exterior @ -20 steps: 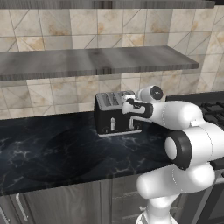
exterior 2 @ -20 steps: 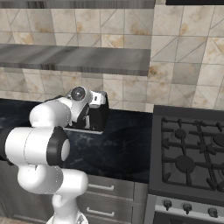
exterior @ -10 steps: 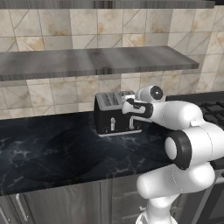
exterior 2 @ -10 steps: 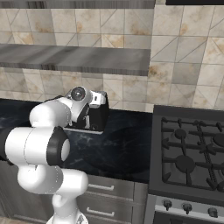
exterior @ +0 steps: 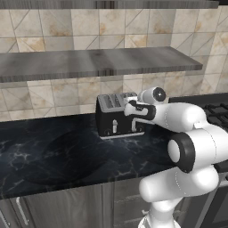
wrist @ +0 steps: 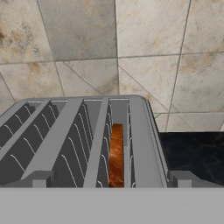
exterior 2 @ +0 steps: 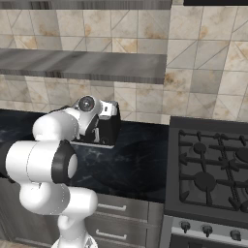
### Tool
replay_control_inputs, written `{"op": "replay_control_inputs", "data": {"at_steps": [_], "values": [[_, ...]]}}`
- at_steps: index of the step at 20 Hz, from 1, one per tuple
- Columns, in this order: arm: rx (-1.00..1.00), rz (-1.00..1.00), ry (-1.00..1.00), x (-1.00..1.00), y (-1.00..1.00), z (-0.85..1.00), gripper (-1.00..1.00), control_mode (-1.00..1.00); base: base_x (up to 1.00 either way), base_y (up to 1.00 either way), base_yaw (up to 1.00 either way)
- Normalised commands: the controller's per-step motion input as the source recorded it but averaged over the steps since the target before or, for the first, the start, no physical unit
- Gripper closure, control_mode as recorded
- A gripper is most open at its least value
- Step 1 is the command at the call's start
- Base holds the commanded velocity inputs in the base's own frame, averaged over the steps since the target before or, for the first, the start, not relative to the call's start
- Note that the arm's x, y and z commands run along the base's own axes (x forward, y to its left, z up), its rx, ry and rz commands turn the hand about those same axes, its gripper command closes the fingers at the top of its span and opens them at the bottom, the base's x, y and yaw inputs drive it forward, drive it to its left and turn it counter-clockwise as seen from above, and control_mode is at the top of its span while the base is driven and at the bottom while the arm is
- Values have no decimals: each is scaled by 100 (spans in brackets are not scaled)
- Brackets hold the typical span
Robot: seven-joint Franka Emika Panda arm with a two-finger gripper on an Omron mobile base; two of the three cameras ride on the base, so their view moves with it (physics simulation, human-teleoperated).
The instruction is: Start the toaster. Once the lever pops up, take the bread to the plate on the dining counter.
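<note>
Fingers (wrist: pixel 39 178) spread over toaster (exterior: pixel 116 116); bread (wrist: pixel 116 155) stands edge-up in slot.

Bread (wrist: pixel 116 153) stands sunk in the toaster's (wrist: pixel 65 131) rightmost slot.

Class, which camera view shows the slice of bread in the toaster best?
The hand view: the bread stands edge-on in the rightmost slot of the toaster, its orange-brown crust plain. From the left base view and right base view I can make out the toaster's body but not the slice.

Base views flanking toaster (exterior: pixel 115 116); hand view overhead.
</note>
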Motion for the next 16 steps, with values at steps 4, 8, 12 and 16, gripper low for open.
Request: {"op": "replay_control_inputs", "data": {"at_steps": [4,8,12,16], "values": [[0,0,0,0,0,0,-100,-100,0,0,0],[0,0,0,0,0,0,-100,-100,0,0,0],[0,0,0,0,0,0,-100,-100,0,0,0],[0,0,0,0,0,0,-100,-100,0,0,0]]}}
